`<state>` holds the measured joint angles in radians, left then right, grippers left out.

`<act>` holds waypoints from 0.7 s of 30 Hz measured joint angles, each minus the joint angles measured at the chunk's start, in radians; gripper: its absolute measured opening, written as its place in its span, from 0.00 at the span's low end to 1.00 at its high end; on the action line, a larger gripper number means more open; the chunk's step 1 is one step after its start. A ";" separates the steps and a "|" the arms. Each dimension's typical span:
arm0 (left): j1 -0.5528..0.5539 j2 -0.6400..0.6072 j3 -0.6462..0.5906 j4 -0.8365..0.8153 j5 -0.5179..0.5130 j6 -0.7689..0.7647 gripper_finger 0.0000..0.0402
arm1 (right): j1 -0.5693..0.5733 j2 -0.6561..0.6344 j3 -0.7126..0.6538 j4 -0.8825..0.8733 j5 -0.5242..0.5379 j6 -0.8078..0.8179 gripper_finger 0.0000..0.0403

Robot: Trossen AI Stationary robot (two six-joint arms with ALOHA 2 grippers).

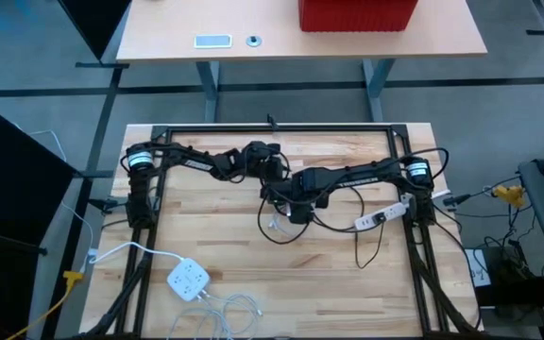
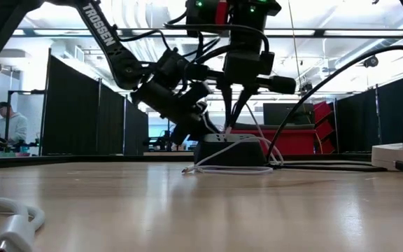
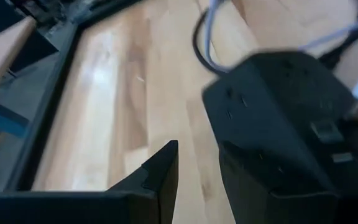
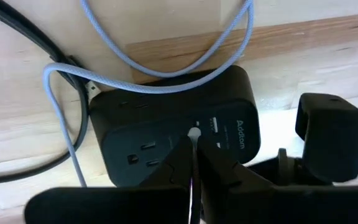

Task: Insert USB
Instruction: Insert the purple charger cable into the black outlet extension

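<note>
Right gripper point(image 4: 193, 163), pinched on a USB plug point(image 4: 194, 133), is held over the black power strip point(image 4: 173, 124) mid-table; the left gripper point(image 3: 197, 180), spread, braces it. Slight misalignment could jam the plug against the port's edge.

The high view looks straight down on the whole wooden table point(image 1: 253, 274), with a desk point(image 1: 159, 28) across the top of the frame. The low view sits at tabletop height, facing level across the boards into the room. Both wrist views look down from very close. All four share the black power strip point(image 4: 173, 134), at frame centre in the low view point(image 2: 231, 150).
</note>
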<state>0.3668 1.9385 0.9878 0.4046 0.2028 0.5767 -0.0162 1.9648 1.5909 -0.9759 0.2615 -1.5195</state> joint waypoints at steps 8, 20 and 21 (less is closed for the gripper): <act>-0.001 0.000 0.000 -0.023 0.004 0.013 0.26 | -0.011 0.000 0.000 0.008 -0.044 0.002 0.00; -0.003 0.000 0.000 -0.015 0.028 0.017 0.26 | -0.015 0.000 0.000 0.008 -0.040 -0.005 0.00; -0.003 0.000 0.001 -0.012 0.029 0.017 0.26 | -0.015 0.000 0.000 0.007 -0.033 -0.009 0.00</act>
<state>0.3634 1.9381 0.9884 0.3930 0.2321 0.5941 -0.0311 1.9648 1.5909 -0.9693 0.2286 -1.5289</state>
